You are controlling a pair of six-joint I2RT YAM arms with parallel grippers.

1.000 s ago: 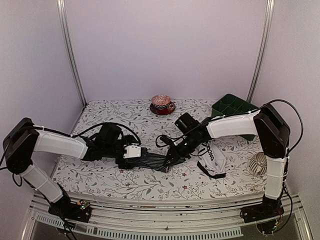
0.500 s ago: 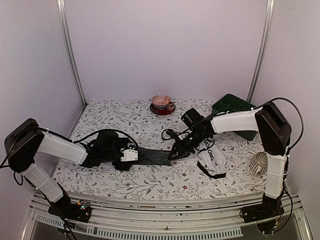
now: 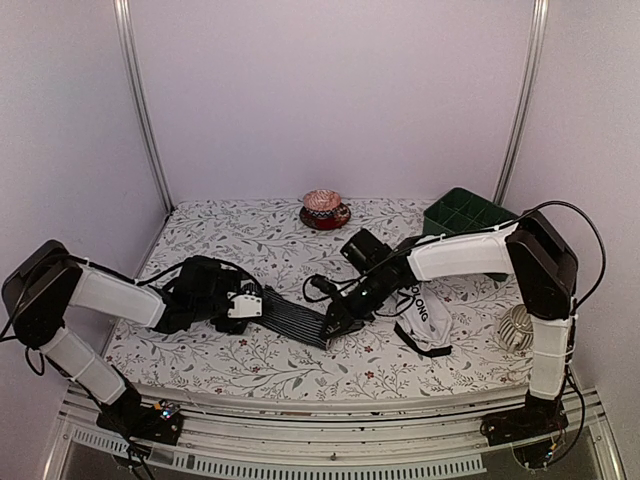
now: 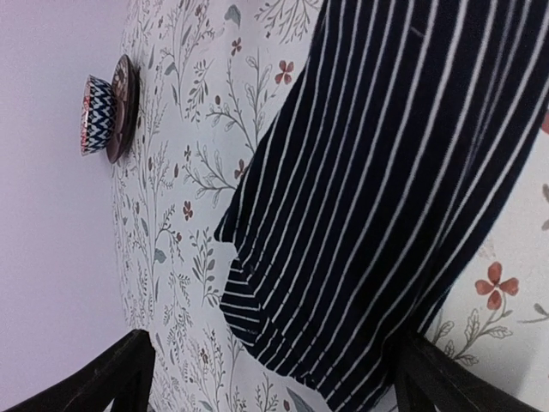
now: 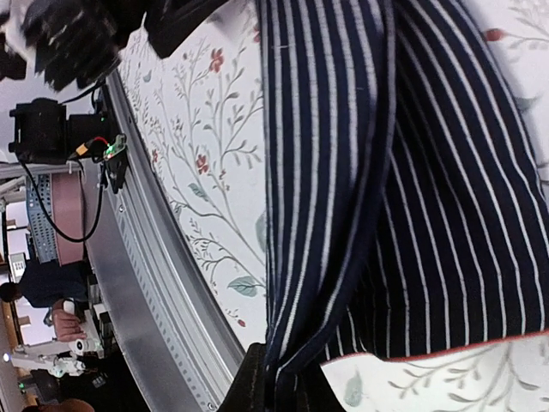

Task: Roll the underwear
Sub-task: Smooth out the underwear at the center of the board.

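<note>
While the right gripper (image 3: 332,327) pinches the striped briefs (image 3: 297,318), left gripper (image 3: 258,303) spread, these and the white briefs (image 3: 425,318) lie unrolled.

Soft, even light falls from above. The walls (image 3: 330,100) carry a faint lilac cast, without glare. On the tabletop (image 3: 200,230) the arms (image 3: 120,292) throw only pale, loose-edged shadows. The overhead view is slightly soft. In the left wrist view the striped briefs (image 4: 386,172) are crisp, while the left gripper's fingers (image 4: 107,376) at the bottom corners are dark and unfocused. In the right wrist view the right gripper's fingers (image 5: 257,386) blur black, and everything beyond the tabletop's near edge is hazy.
</note>
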